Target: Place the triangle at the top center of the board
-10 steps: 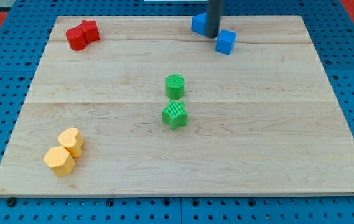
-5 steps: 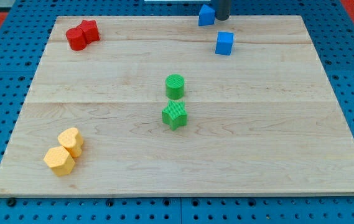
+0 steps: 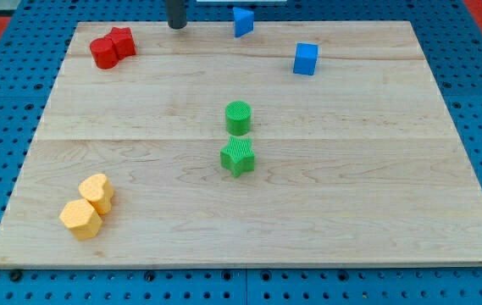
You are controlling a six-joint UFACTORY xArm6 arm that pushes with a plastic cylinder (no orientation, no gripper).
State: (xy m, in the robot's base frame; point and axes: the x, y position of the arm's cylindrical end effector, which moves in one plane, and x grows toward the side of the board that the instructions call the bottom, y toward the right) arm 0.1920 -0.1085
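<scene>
The blue triangle (image 3: 241,21) lies at the top edge of the wooden board (image 3: 249,212), about at its centre. My tip (image 3: 176,26) stands at the board's top edge, well to the left of the triangle and apart from it, between the triangle and the red blocks. A blue cube (image 3: 306,58) sits below and to the right of the triangle.
Two touching red blocks (image 3: 110,47) sit at the top left. A green cylinder (image 3: 238,117) and a green star (image 3: 238,157) stand in the middle. Two touching yellow blocks (image 3: 88,206) lie at the bottom left.
The blue triangle has slid left along the top edge to the top centre. My tip has moved from right of the triangle to well left of it.
</scene>
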